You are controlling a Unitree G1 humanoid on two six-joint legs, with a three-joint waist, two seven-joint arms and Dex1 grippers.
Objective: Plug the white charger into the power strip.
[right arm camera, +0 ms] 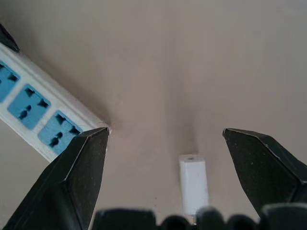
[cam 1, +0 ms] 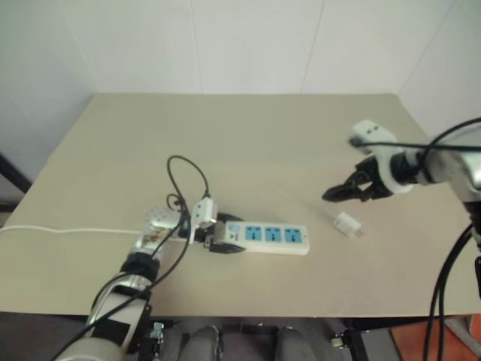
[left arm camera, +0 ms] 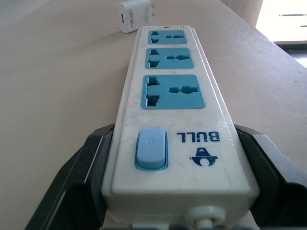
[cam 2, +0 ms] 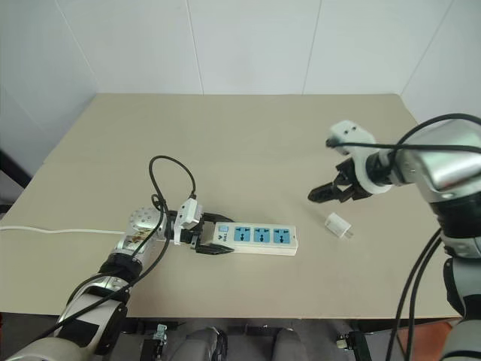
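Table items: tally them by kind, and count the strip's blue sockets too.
Power strip: 1
Blue sockets on the strip: 3
Blue switch on the strip: 1
White charger: 1
Total on the table: 2 things, strip and charger.

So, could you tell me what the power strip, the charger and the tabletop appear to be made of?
The strip looks like hard moulded plastic: a smooth, slightly glossy white shell, faintly scuffed, with matte blue socket faces and a printed logo. The charger seems to be the same sort of smooth white plastic, with crisp moulded edges. The tabletop is a flat matte beige sheet, probably laminate or painted board; no grain shows, so that stays open.
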